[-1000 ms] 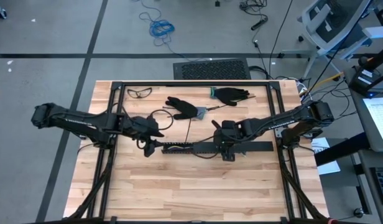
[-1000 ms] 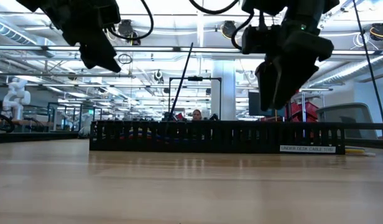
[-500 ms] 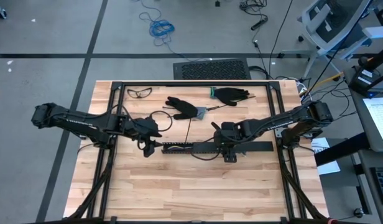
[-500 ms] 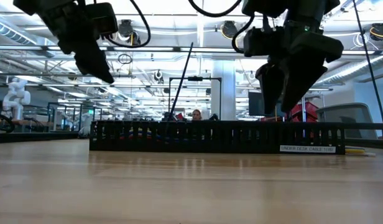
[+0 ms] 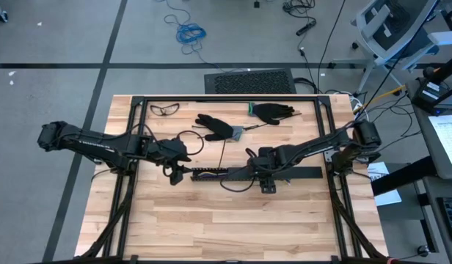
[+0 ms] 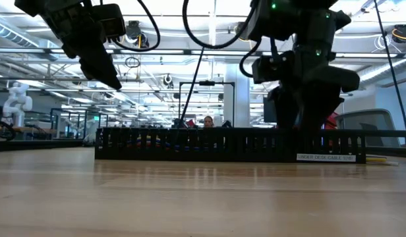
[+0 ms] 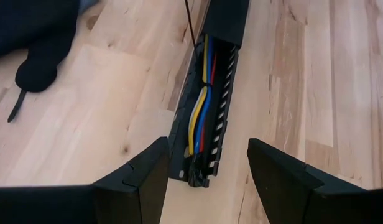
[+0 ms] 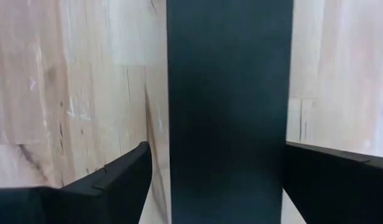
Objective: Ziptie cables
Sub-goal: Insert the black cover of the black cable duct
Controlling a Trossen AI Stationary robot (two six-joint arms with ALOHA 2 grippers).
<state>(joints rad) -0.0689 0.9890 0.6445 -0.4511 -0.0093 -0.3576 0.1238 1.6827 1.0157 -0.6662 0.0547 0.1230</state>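
The cables point(image 7: 201, 115) lie bundled inside the black tray point(image 5: 241, 174) at table centre, running along its open left half; a black tie shows around them, so at least one binding is in place. The tray's right half wears a flat cover point(image 8: 229, 106).

The left gripper point(image 7: 204, 171) hangs above the tray's 9 o'clock end, fingers apart and empty, straddling the tray end from above without touching it. The right gripper point(image 8: 216, 180) sits low over the covered half, just right of centre, jaws spread wide on either side of the cover; whether the pads touch it I cannot tell.

Two gloves point(image 5: 219, 126) and glasses point(image 5: 164, 109) lie toward 12 o'clock, well apart from the work.

Judged so: cables are placed; at least one tie is on.
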